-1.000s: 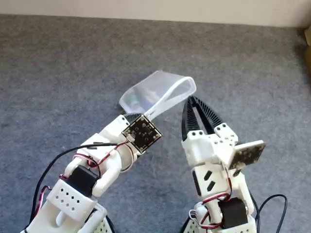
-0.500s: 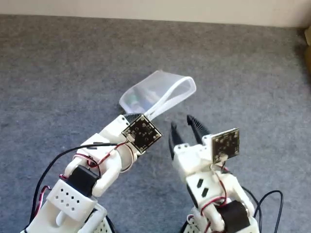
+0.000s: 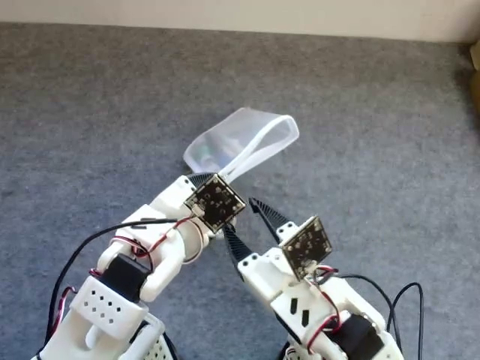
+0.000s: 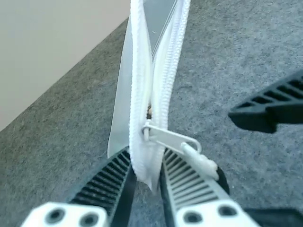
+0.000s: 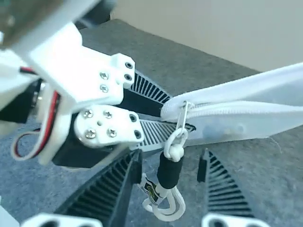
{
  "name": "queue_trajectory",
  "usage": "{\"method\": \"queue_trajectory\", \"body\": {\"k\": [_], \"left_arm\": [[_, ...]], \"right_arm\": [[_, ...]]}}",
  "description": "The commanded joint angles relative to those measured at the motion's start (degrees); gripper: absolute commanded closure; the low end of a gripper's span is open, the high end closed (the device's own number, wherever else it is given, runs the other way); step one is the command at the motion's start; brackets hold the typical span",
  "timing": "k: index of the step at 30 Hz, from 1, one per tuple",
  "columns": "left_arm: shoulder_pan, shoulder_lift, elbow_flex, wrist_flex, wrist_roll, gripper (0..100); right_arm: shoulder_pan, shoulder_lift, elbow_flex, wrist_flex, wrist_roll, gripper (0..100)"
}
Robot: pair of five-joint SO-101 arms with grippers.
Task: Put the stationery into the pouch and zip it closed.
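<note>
Left gripper point(image 4: 144, 166) — clamped on pouch point(image 3: 240, 142) at its near end; pouch sits centre, mouth gaping on the far side. Right gripper point(image 5: 170, 160) — jaws wide, straddling zip pull point(image 5: 171, 172). Risk: an off-centre close misses the pull; a hard tug may slip the pouch free.

A grey carpeted tabletop point(image 3: 97, 112) spread across the whole scene. A pale wall point(image 3: 225, 13) ran along its far side, and a tan object point(image 3: 475, 75) showed at the high view's right edge.
</note>
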Motion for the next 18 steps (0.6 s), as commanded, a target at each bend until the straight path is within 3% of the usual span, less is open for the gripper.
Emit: {"method": "queue_trajectory", "body": {"k": [1, 6, 18], "left_arm": [[-1.1, 0.1, 0.0, -0.4, 0.8, 99], [-1.1, 0.1, 0.0, -0.4, 0.8, 99], [-1.1, 0.1, 0.0, -0.4, 0.8, 99]], "right_arm": [[0.5, 0.4, 4.2, -6.5, 2.1, 81.1], [4.4, 0.4, 7.8, -10.6, 2.1, 81.1], [4.4, 0.4, 10.7, -10.9, 2.2, 81.1]]}}
